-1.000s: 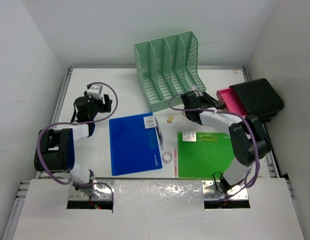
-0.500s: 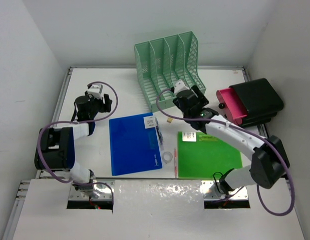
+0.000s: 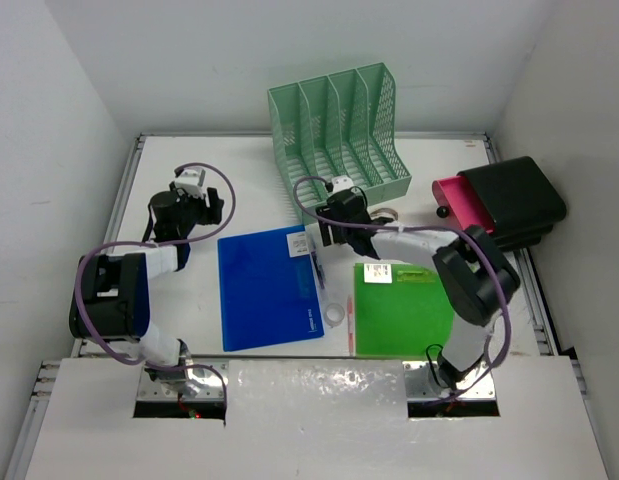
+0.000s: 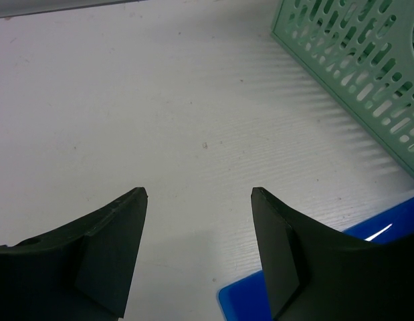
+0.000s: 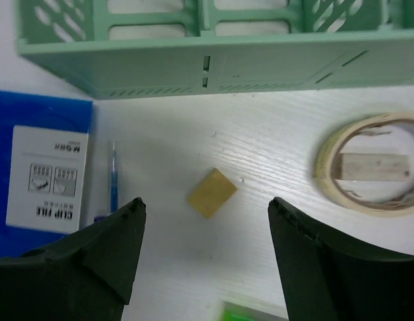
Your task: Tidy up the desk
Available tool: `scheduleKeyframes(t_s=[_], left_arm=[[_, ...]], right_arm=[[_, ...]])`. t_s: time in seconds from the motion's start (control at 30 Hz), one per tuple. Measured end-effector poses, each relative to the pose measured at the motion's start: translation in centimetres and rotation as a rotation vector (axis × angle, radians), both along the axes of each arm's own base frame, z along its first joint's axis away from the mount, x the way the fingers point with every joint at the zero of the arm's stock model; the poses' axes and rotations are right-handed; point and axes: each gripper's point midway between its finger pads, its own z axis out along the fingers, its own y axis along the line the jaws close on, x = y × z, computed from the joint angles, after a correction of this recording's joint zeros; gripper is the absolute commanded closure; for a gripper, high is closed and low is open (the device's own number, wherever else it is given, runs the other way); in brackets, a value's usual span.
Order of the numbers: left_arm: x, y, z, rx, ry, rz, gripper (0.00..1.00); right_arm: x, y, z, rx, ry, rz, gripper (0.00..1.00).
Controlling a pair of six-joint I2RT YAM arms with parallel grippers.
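Note:
The white desk holds a blue folder and a green folder. My right gripper is open and empty, low over the desk just in front of the mint-green file rack. In the right wrist view a small tan eraser lies flat between my open fingers, gripper, touching neither. My left gripper is open and empty at the far left, over bare desk by the blue folder's corner, gripper.
A masking tape roll lies right of the eraser, also in the top view. A white clip box lies on the blue folder and a blue pen on the desk just right of it. A pink-and-black drawer box stands far right. A small tape ring and red pen lie between the folders.
My right arm has swung left from the pink drawer box to over the eraser in front of the rack. The tape roll is now uncovered. The left arm has not moved.

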Motion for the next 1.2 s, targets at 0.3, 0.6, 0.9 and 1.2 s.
scheduleKeyframes(t_s=[0.3,0.6,0.9,1.2], left_arm=[[0.1,0.0,-0.7,0.002,0.022,-0.001,0.41],[-0.1,0.0,-2.3,-0.001,0.077,-0.001,0.41],[-0.3,0.2,-0.3,0.016,0.006,0.007,0.41],[-0.3,0.0,-0.2,0.017,0.004,-0.006,0.41]], right_arm=[[1.6,0.7,-4.1,0.049,0.056,-0.167,0.38],[1.2,-0.1,-5.3,0.052,0.066,-0.223,0.54],[1.3,0.0,-5.1,0.050,0.053,-0.213,1.00],[0.7,0.0,1.6,-0.035,-0.021,0.061,1.00]])
